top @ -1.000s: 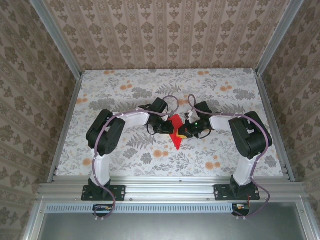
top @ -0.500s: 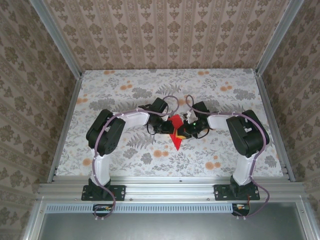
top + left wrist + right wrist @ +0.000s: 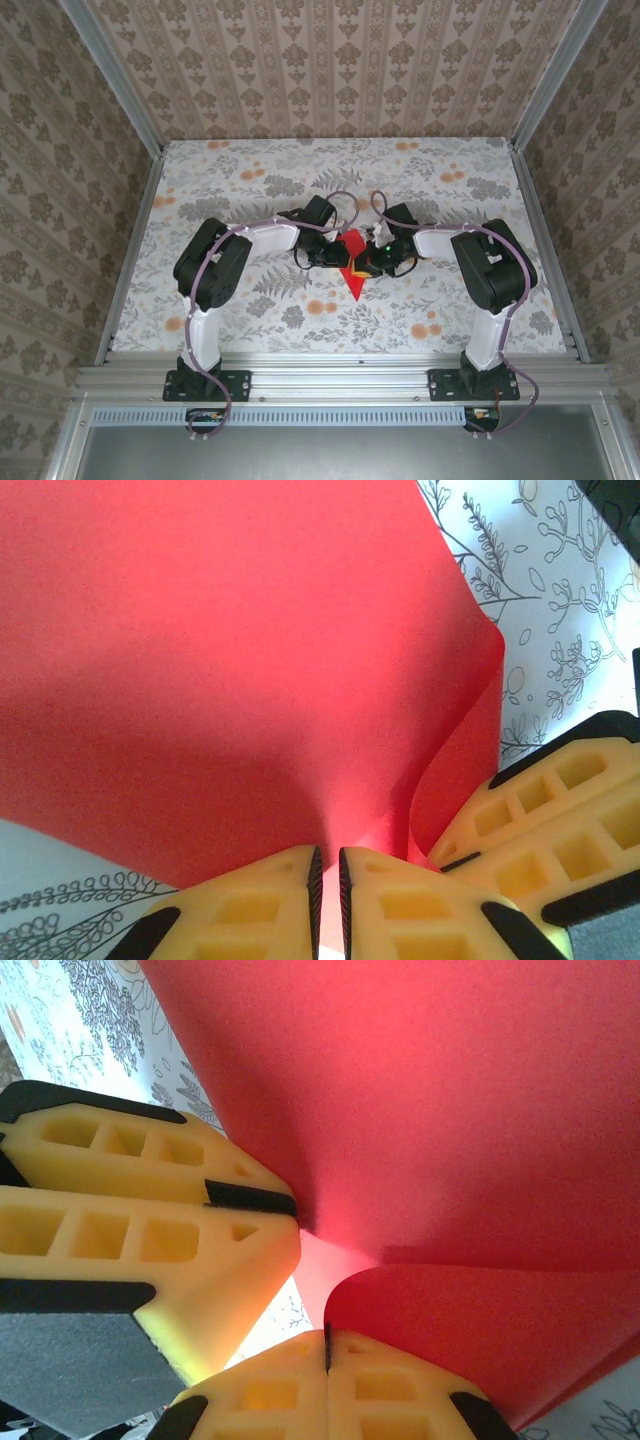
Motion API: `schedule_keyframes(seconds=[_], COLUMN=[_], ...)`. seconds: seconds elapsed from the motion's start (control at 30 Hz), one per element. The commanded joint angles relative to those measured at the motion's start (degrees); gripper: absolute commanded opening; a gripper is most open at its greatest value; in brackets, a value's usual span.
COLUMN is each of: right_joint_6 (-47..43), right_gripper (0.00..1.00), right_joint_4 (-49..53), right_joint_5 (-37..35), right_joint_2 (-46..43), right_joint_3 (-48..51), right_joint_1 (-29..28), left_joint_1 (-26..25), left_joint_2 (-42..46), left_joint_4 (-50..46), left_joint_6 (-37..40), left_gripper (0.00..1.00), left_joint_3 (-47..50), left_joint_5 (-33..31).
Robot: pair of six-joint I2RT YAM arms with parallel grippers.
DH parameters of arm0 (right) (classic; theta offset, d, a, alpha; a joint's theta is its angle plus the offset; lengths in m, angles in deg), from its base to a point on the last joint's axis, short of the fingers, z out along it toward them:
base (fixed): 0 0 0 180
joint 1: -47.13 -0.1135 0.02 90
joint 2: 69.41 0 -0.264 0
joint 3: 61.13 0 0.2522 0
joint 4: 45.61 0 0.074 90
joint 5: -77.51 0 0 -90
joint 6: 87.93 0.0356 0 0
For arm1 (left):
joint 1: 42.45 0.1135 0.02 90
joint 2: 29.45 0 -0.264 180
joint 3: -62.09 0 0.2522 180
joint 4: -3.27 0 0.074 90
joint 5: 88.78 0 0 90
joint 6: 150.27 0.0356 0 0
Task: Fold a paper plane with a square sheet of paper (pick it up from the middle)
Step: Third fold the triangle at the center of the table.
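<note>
The square sheet of paper, thin and matte bright red, sits at the middle of the floral-printed worktop between the two arms, with one pointed corner toward the near edge. It bows in a smooth curl. The left end effector, with yellow hollow-celled fingers, is clamped on the paper's edge. The right end effector is pinched tight on the curled fold just beside it.

White-and-black arms, lilac cables; yellow ribbed tool fingers, black trim.
</note>
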State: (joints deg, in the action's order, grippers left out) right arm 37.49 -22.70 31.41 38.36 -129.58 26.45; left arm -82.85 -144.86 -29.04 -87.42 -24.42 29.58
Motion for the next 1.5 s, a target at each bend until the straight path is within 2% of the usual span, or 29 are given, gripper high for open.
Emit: schedule_keyframes(seconds=[0.0,0.77,1.47], right_joint_6=[1.22,2.38,1.14], right_gripper=[0.05,0.06,0.09], right_joint_4=[-0.66,-2.56,-0.36], right_joint_5=[-1.01,-1.44,-5.83], right_joint_2=[1.67,3.27,1.54], right_joint_3=[-1.36,-1.29,-0.40], right_joint_1=[-0.36,-0.43,-0.41], left_joint_1=[0.15,0.18,0.39], left_joint_2=[-0.78,-0.68,-0.91], left_joint_4=[0.25,0.35,0.36], left_joint_6=[0.44,0.35,0.53], left_gripper=[0.16,0.16,0.16], left_joint_3=[1.11,1.74,2.03], left_joint_5=[0.67,1.15,1.42])
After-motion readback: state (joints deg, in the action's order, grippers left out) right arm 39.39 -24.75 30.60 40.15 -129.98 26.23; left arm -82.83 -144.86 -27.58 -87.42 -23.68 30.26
